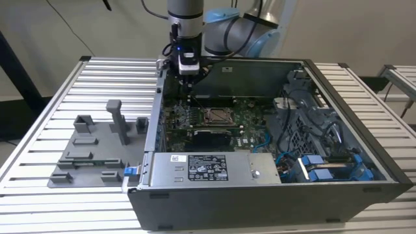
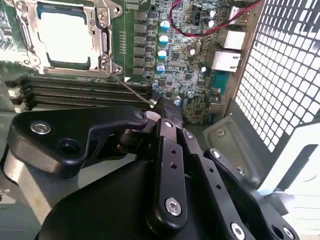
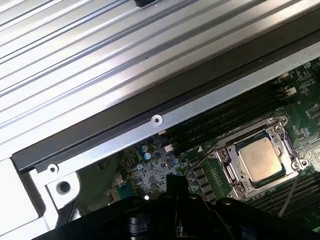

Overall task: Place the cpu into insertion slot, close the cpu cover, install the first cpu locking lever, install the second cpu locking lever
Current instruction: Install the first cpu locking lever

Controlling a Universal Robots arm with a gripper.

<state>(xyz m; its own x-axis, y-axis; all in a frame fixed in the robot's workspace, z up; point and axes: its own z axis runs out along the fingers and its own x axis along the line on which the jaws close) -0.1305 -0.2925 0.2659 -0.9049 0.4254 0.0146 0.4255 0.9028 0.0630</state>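
The pincer (image 2: 167,107) is clenched, its tips just beside the free end of a thin locking lever (image 2: 132,90); near it the cpu (image 2: 65,37) sits in the insertion slot (image 2: 65,64), cpu cover (image 2: 102,42) down.

Observed cpu (image 2: 65,37) seated beneath lowered cpu cover (image 2: 103,42). Found end effector (image 2: 167,107), tips pressed together, just beside free end of thin locking lever (image 2: 132,90).

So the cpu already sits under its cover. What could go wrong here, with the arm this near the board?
1. The thin locking lever ends right at the shut fingers. It may slip off them and spring away.
2. The gripper hangs close above the memory slots, with small capacitors nearby. A sideways slide could knock them.
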